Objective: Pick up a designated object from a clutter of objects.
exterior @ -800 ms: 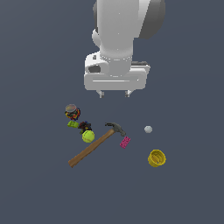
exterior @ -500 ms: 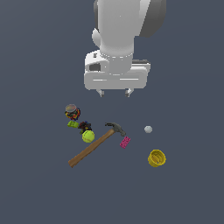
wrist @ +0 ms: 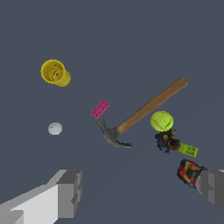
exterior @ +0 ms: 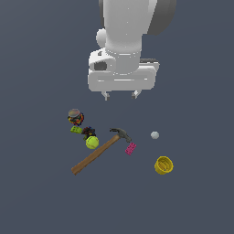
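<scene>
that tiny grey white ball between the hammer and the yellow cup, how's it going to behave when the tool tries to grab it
The grey-white ball is round and sits alone on bare floor, so it will likely roll away if nudged off-centre. It is much smaller than the green ball, so probably light and apt to squirt from between the fingers. Nothing beside it would stop a roll; the pink brick lies apart.

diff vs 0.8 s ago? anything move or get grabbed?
Only the arm shifted slightly. The gripper hangs open and empty above the clutter, as before. The small grey-white ball, hammer, green ball, pink brick, yellow cup and can all lie where they were.
</scene>
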`<state>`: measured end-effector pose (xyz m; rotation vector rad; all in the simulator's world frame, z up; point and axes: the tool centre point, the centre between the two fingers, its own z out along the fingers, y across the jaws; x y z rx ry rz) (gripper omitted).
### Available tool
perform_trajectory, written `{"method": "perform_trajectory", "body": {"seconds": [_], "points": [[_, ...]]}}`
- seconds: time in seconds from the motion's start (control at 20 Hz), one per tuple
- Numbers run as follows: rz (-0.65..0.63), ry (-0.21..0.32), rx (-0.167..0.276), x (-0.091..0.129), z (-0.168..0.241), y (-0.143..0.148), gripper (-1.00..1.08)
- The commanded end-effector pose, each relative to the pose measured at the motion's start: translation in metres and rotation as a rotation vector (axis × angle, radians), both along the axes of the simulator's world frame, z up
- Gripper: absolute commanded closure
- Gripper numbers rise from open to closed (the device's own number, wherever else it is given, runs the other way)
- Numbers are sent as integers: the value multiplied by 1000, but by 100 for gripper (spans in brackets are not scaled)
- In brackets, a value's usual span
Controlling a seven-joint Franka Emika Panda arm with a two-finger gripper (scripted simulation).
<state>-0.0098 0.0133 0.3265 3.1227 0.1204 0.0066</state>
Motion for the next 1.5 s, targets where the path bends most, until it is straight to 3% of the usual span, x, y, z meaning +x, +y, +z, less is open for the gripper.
{"method": "perform_trajectory", "body": {"seconds": [0.0,0.6,1.0,1.45], "points": [[2,0,0,0,-1,1,-92],[96,1,-19,14,-55,40,-92],[241,3,-24,16,-138,104,-92],[391,6,-3,-6,-221,171,-92]]}}
